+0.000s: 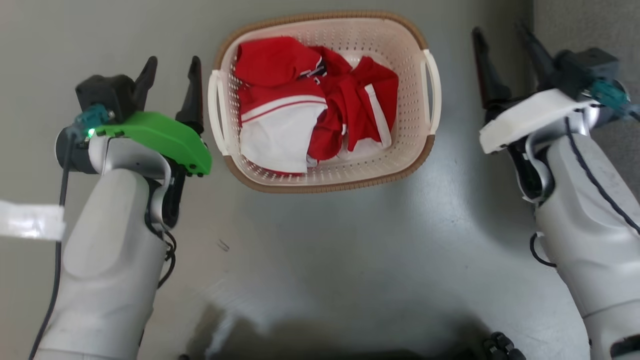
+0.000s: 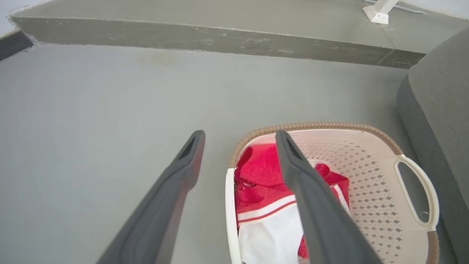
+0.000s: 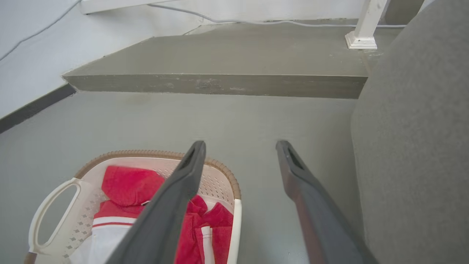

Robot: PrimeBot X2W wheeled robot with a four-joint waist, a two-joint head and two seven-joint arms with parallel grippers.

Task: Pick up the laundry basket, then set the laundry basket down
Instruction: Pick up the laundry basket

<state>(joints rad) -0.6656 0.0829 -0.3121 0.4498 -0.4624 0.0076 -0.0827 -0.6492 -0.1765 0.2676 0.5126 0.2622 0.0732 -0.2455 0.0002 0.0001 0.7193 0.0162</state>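
The laundry basket (image 1: pixel 410 55) is cream-white perforated plastic with a brown woven-look rim and white loop handles. It rests on the grey floor and holds red and white clothes (image 1: pixel 310 105). My left gripper (image 1: pixel 172 67) is open just left of the basket's left handle (image 1: pixel 216 112), apart from it. My right gripper (image 1: pixel 502 37) is open to the right of the right handle (image 1: pixel 434 90), with floor between them. The left wrist view has the basket (image 2: pixel 366 161) at lower right behind my open fingers (image 2: pixel 187 161). In the right wrist view the basket (image 3: pixel 220 179) lies at lower left.
A grey upholstered seat (image 3: pixel 417 128) stands close on the right of my right arm. A raised concrete step (image 3: pixel 220 84) crosses the far side, with a white post (image 3: pixel 362 33) on it. A strip of white tape (image 1: pixel 30 220) hangs from my left arm's cable.
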